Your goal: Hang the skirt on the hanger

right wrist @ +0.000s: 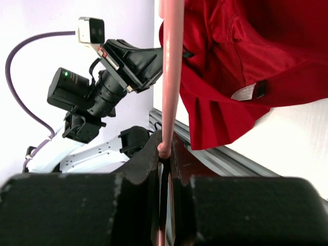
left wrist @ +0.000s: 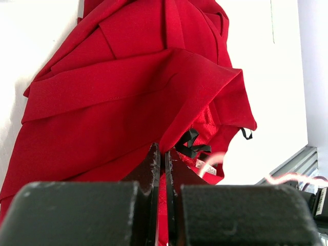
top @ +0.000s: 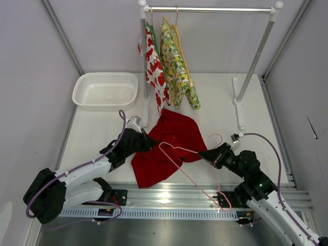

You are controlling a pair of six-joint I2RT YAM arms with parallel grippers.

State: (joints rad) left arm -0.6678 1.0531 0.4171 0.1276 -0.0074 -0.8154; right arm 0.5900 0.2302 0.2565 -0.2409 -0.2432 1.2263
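Note:
The red skirt (top: 171, 138) lies crumpled on the white table in front of the arms. My left gripper (top: 149, 143) is shut on the skirt's left edge, and red cloth (left wrist: 133, 87) shows between its closed jaws (left wrist: 164, 155). The pink wire hanger (top: 190, 183) lies partly over the skirt, with one corner reaching past the table's near edge. My right gripper (top: 203, 154) is shut on the hanger's wire at the skirt's right side. In the right wrist view the pink wire (right wrist: 171, 77) runs up from the clamped jaws (right wrist: 165, 149) beside the skirt (right wrist: 246, 51).
A white basket (top: 105, 89) sits at the back left. A clothes rack (top: 210, 9) stands at the back, holding a fruit-print garment (top: 154, 72) and a yellow-green garment (top: 177, 72). Its right post (top: 240, 100) stands on the table. A metal rail (top: 169, 197) runs along the near edge.

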